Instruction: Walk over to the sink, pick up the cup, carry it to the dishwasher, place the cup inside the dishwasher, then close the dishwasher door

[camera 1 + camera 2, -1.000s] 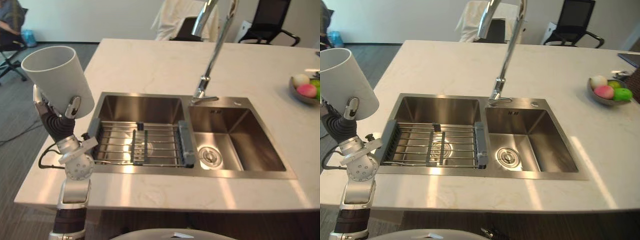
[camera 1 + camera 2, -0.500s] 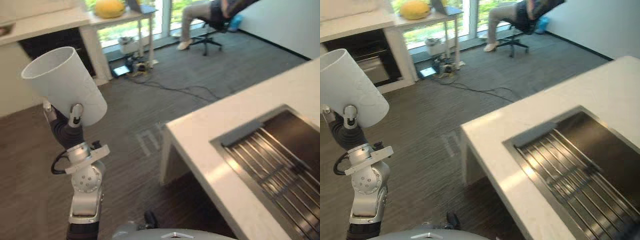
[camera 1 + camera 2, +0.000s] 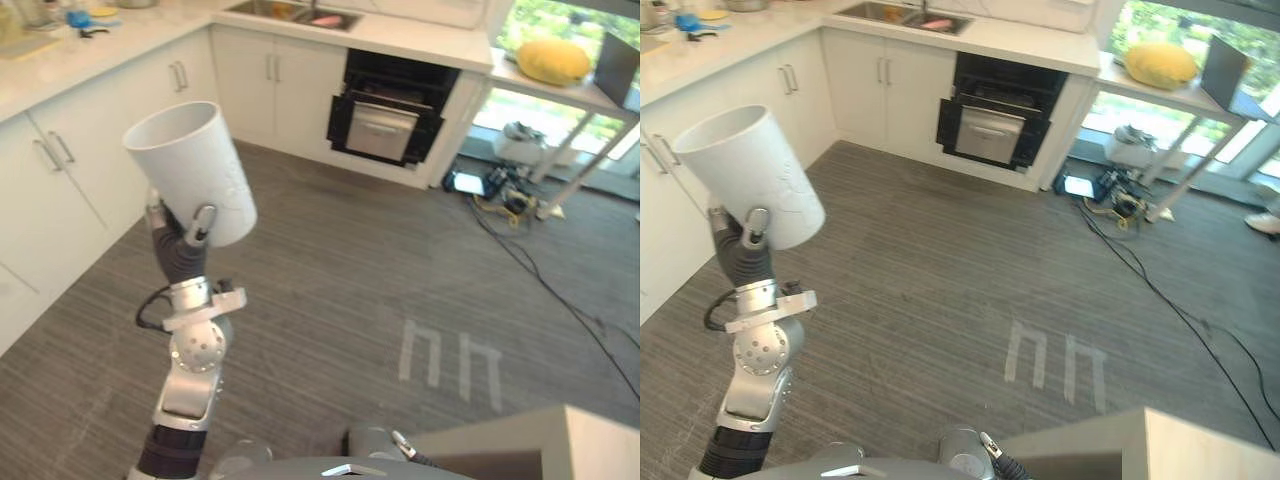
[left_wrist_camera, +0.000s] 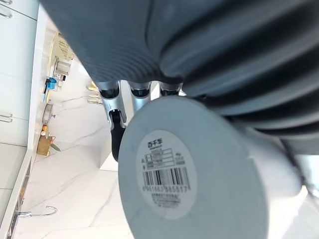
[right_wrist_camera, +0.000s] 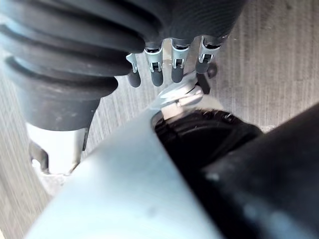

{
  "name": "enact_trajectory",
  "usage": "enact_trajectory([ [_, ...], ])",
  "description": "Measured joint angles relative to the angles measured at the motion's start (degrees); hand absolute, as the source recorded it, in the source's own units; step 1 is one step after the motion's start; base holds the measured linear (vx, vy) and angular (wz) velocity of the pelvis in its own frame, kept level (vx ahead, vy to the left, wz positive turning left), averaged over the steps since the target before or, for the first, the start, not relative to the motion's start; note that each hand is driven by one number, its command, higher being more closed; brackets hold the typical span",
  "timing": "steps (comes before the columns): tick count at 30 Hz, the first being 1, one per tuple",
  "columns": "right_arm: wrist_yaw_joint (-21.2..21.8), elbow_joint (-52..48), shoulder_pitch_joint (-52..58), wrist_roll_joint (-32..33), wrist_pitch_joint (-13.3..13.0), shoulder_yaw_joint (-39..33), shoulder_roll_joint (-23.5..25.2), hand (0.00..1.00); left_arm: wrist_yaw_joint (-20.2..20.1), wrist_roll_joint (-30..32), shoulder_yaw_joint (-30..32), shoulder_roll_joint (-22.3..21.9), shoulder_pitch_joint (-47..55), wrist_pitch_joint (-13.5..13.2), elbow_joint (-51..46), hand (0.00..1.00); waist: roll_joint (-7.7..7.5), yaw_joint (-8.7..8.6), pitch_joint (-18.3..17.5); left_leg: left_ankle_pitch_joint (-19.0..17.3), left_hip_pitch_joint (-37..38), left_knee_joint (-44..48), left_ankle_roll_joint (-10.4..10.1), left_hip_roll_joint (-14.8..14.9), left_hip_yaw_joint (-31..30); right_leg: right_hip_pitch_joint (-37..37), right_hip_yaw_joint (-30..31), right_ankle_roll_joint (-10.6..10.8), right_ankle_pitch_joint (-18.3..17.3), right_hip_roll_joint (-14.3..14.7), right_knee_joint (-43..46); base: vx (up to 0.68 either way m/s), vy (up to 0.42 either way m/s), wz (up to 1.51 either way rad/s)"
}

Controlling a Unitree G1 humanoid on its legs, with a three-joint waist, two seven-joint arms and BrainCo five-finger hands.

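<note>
My left hand (image 3: 182,252) is shut on a white cup (image 3: 190,170), held upright and tilted a little above the grey floor, at the left of the eye views. In the left wrist view the cup's base with its label (image 4: 167,172) sits close to the palm and the fingers (image 4: 115,102) curl round its side. The dishwasher (image 3: 386,112) is a dark opening with a silver front, under the far counter, well beyond the cup. My right hand (image 5: 169,62) hangs with relaxed fingers over the floor, holding nothing.
White cabinets (image 3: 60,170) run along the left. A counter with a sink (image 3: 300,15) lies at the back. A table with a yellow thing (image 3: 550,60) stands at the far right, cables (image 3: 510,210) beneath it. The island's corner (image 3: 565,440) is near right.
The camera has swung away from the island sink to the kitchen floor, cabinets and dishwasher. The cup stays held in my left hand.
</note>
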Motion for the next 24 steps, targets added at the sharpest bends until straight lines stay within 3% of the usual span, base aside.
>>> enact_trajectory([
  [1, 0.47, -0.15, 0.04, -0.73, 0.05, 0.06, 0.34, 0.0, -0.01, -0.23, -1.34, 0.15, -0.05, 0.65, -0.2, 1.0, -0.86, 0.01, -0.51, -2.24, 0.19, 2.07, -1.18, -0.2, -0.82, -0.51, -0.06, -0.36, 2.4, -0.26, -4.23, 0.34, -0.435, 0.9],
  [2, 1.77, -0.01, 0.4, -1.54, 0.13, 0.42, 0.13, 0.0, -0.07, -0.27, -2.1, 0.01, 0.85, 1.67, -0.22, 1.0, -1.38, 0.12, -1.64, -4.44, 1.21, 3.6, -2.5, 0.18, -1.81, -0.14, -0.88, -0.69, 7.61, 0.3, -1.57, 0.39, -0.441, 0.75],
  [3, 2.32, -0.03, 0.58, -2.34, 0.12, 1.08, -0.32, 0.0, -0.04, -0.28, -2.45, -0.11, 1.39, 2.06, -0.43, 1.0, -1.01, 0.32, -2.18, -4.99, 1.65, 3.66, -3.14, 0.67, -1.91, -0.23, -0.8, -0.86, 9.29, 0.88, -0.38, 0.35, -0.354, 0.51],
  [6, 4.21, -0.82, -0.03, -3.98, 0.05, 2.83, -3.36, 0.0, -0.5, -0.14, -3.75, -0.56, 2.75, 3.51, -3.45, 1.0, 2.68, 0.63, -3.84, -6.43, 1.98, 3.56, -4.33, 4.51, -1.99, -0.64, -4.64, -2.56, 7.37, 3.05, 3.15, 0.26, -0.23, 0.37],
  [8, 4.38, -1.12, -0.5, -4.54, 0.02, 4.99, -3.97, 0.0, -0.9, -0.23, -3.72, -0.78, 2.89, 3.65, -6.66, 1.0, 2.8, 0.6, -3.99, -5.77, 4.34, 1.36, -4.53, 5.87, -1.84, -0.15, -6.44, -3.67, 4.41, 3.19, 5.45, 0.22, -0.193, 0.46],
  [11, 4.33, -1.45, -0.77, -4.34, -0.05, 7.24, -4.12, 0.0, -1.32, -0.4, -4.06, -1.07, 4.71, 3.41, -9.45, 1.0, 2.63, 0.82, -5.0, -3.48, 3.96, 4.75, -2.44, 6.07, -1.87, 2.63, -8.68, -4.12, 2.45, 2.84, 4.57, 0.18, -0.14, 0.51],
  [12, 4.09, -1.78, -0.19, -2.93, 0.16, 7.89, -4.38, 0.0, -2.5, -0.43, -5.29, -1.34, 6.48, 3.37, -10.66, 1.0, 3.24, 0.83, -5.71, -1.21, -1.52, 15.81, -5.32, 6.58, 0.72, 6.44, -11.9, -4.59, 2.63, 3.32, 1.07, 0.15, -0.079, 0.66],
  [13, 3.92, -1.98, 0.0, -2.48, 0.2, 7.9, -4.38, 0.0, -2.68, -0.42, -5.79, -1.28, 6.68, 3.37, -11.0, 1.0, 3.27, 0.87, -5.62, 0.21, -3.69, 19.54, -6.69, 7.2, 2.44, 7.56, -13.04, -4.77, 2.54, 3.44, 0.31, 0.16, -0.075, 0.86],
  [14, 3.45, -2.07, 0.25, -1.86, 0.28, 7.9, -4.34, 0.0, -3.17, -0.4, -6.14, -1.47, 7.11, 3.35, -11.2, 1.0, 3.26, 1.06, -5.51, 3.12, -6.64, 25.14, -6.98, 8.58, 5.73, 9.41, -14.24, -5.18, 2.36, 3.68, -0.78, 0.14, -0.056, 0.61],
  [15, 3.0, -2.56, 0.89, -0.78, 0.46, 7.83, -4.13, 0.0, -3.31, -0.41, -6.16, -1.87, 7.74, 3.35, -11.08, 1.0, 3.28, 1.4, -5.17, 7.64, -9.27, 30.54, -5.95, 11.69, 11.22, 12.63, -15.43, -5.93, 2.48, 4.04, -2.77, 0.21, -0.063, 0.69],
  [16, 2.52, -4.19, 2.0, -0.31, 0.9, 7.71, -3.61, 0.0, -3.33, -0.53, -5.56, -2.28, 8.04, 3.22, -10.68, 1.0, 1.94, 1.76, -4.79, 11.93, -10.79, 34.37, -4.77, 15.08, 16.79, 16.27, -16.7, -6.38, 2.9, 3.95, -5.75, 0.26, -0.051, 0.58],
  [17, 2.22, -4.57, 2.25, -0.27, 1.02, 7.67, -3.34, 0.0, -3.38, -0.75, -5.22, -2.45, 8.02, 3.16, -10.56, 1.0, 1.71, 2.01, -4.9, 12.96, -11.32, 35.74, -4.08, 16.83, 19.27, 17.76, -17.58, -6.51, 3.25, 3.72, -7.1, 0.23, -0.028, 0.49],
  [18, 2.01, -4.63, 2.34, -0.05, 1.17, 7.57, -3.08, 0.0, -3.63, -0.85, -4.96, -2.67, 7.98, 2.76, -10.35, 1.0, 2.09, 2.25, -4.87, 10.27, -11.72, 35.99, -3.14, 19.06, 23.29, 19.42, -18.43, -6.2, 3.73, 3.36, -8.66, 0.22, 0.023, 0.52],
  [19, 1.83, -4.12, 1.93, 0.08, 1.29, 6.51, -2.64, 0.0, -4.94, -0.85, -4.32, -3.19, 7.61, 1.39, -9.73, 1.0, 1.13, 2.25, -5.23, 5.65, -11.77, 29.93, -2.02, 20.27, 29.09, 20.96, -19.79, -5.34, 4.33, 2.0, -10.94, 0.16, 0.049, 0.5],
  [21, 1.86, -2.2, 1.34, 0.07, 1.24, 5.59, -2.89, 0.0, -6.09, -0.86, -3.56, -2.76, 6.86, 0.24, -7.71, 1.0, 0.76, 2.28, -5.24, 4.08, -10.33, 14.62, -1.99, 17.99, 33.65, 21.49, -20.81, -4.12, 5.04, -0.38, -12.97, 0.17, 0.131, 0.45],
  [22, 1.92, -0.8, 0.59, 0.08, 1.06, 5.27, -3.32, 0.0, -6.78, -0.87, -2.86, -2.53, 6.44, 0.03, -6.08, 1.0, 0.99, 2.1, -5.15, 7.36, -8.43, -0.57, -2.65, 14.93, 33.73, 21.48, -20.88, -2.7, 5.35, -1.93, -13.68, 0.18, 0.175, 0.31],
  [23, 1.96, 0.45, 0.53, 0.07, 0.95, 4.5, -3.73, 0.0, -6.97, -0.9, -2.55, -2.8, 6.4, 0.01, -4.93, 1.0, 1.7, 2.08, -5.03, 15.91, -6.63, -8.83, -4.66, 13.03, 32.42, 21.66, -20.43, -1.31, 5.1, -1.98, -13.87, 0.21, 0.151, 0.35],
  [24, 2.03, 0.77, -0.52, 0.1, 0.8, 3.88, -3.05, 0.0, -6.99, -0.96, -1.73, -2.04, 6.45, 0.37, -3.31, 1.0, 1.01, 1.39, -5.08, 17.77, -4.47, -12.49, -3.51, 10.66, 32.48, 22.03, -16.58, -1.44, 5.1, -2.2, -15.45, 0.16, 0.092, 0.38],
])
